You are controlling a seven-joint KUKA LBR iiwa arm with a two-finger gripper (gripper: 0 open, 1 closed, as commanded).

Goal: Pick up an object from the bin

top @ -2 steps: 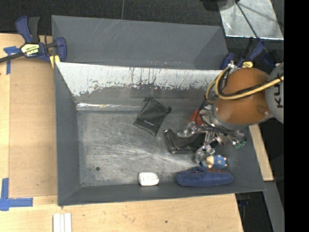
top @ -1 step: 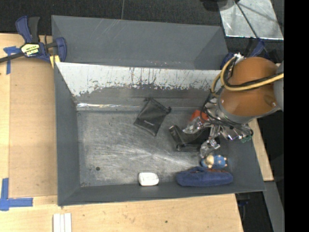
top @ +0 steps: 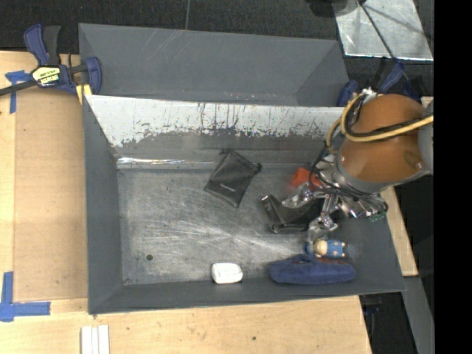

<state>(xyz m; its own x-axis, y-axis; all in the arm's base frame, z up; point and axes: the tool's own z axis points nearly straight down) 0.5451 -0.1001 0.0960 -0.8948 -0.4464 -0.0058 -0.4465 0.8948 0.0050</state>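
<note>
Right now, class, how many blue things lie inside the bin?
2. A long dark blue thing lies along the bottom edge of the bin, at right; a small blue figure sits close beside it. The arm may hide others.

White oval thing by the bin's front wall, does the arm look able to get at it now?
Probably yes. The white oval thing lies alone on bare floor, nothing on or against it, left of the blue bundle. The arm hangs over the right-hand cluster. The front wall may crowd it.
</note>
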